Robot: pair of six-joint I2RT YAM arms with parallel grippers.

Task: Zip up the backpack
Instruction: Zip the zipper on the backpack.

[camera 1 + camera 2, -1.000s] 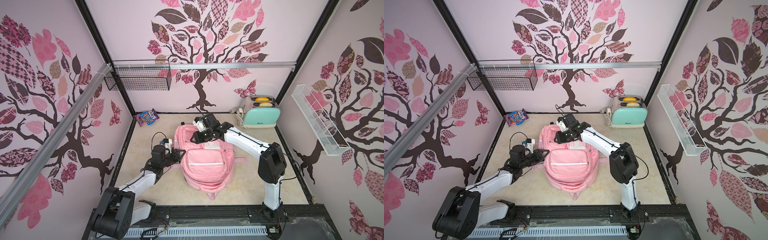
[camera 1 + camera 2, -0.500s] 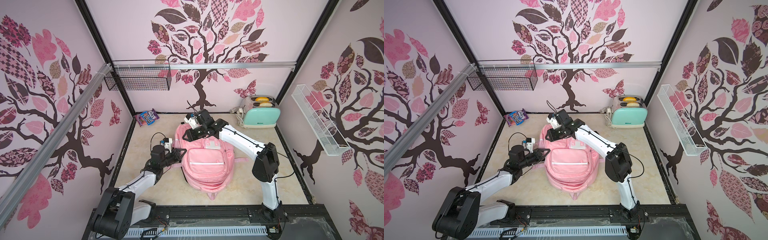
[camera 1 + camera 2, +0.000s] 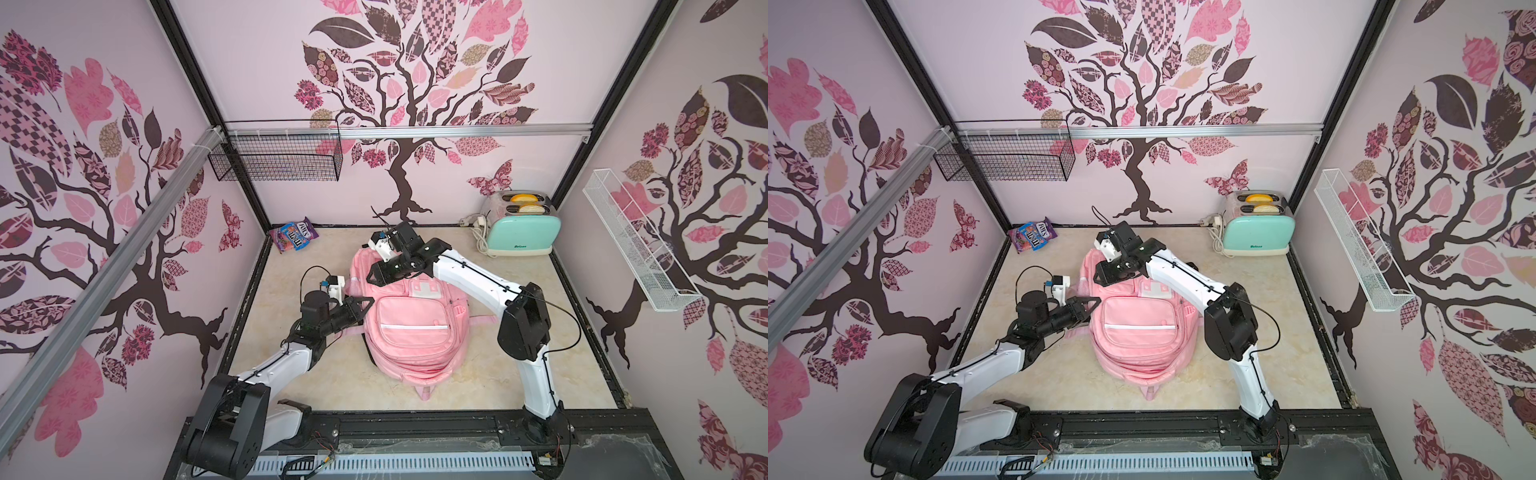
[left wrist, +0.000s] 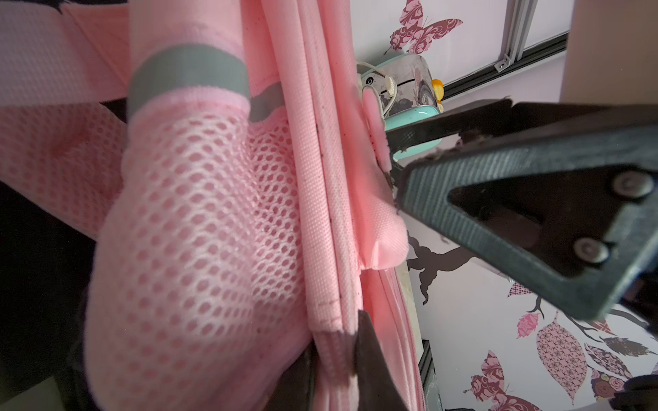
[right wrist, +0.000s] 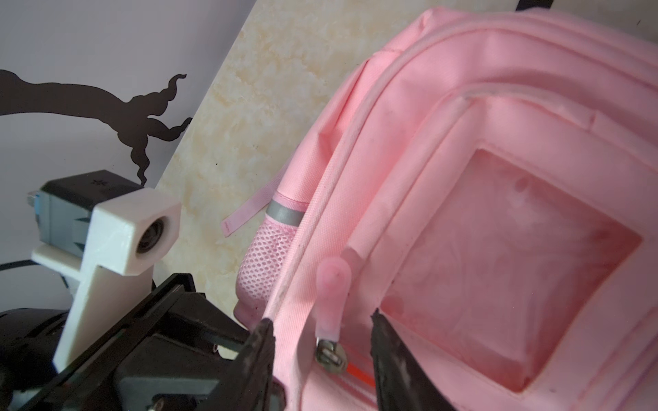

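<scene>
The pink backpack (image 3: 411,332) lies flat on the worktop (image 3: 490,374), near the toaster (image 3: 521,237) but not touching it. The left hand (image 3: 368,300) is at the side of the backpack that is far from the toaster. Its fingers are pressed together on a fold of the pink cloth. The fold is right by the zipper line and next to the mesh pocket (image 4: 199,231). The right hand (image 3: 372,276) is just beside the left hand, a little nearer the wall where the toaster stands. The right hand's fingers (image 5: 263,338) are apart, with their tips down at the cloth. The zipper pull (image 5: 333,291) stands up between them with a gap on each side, so the right hand holds nothing. The right arm reaches in from the toaster side, over the top end of the backpack. There is only a small gap of worktop between the backpack and the toaster. On the side far from the toaster, a wide stretch of worktop runs up to the black edge rail (image 3: 249,299). A candy bag (image 3: 294,239) lies in the corner far from the toaster, well apart from both hands.
</scene>
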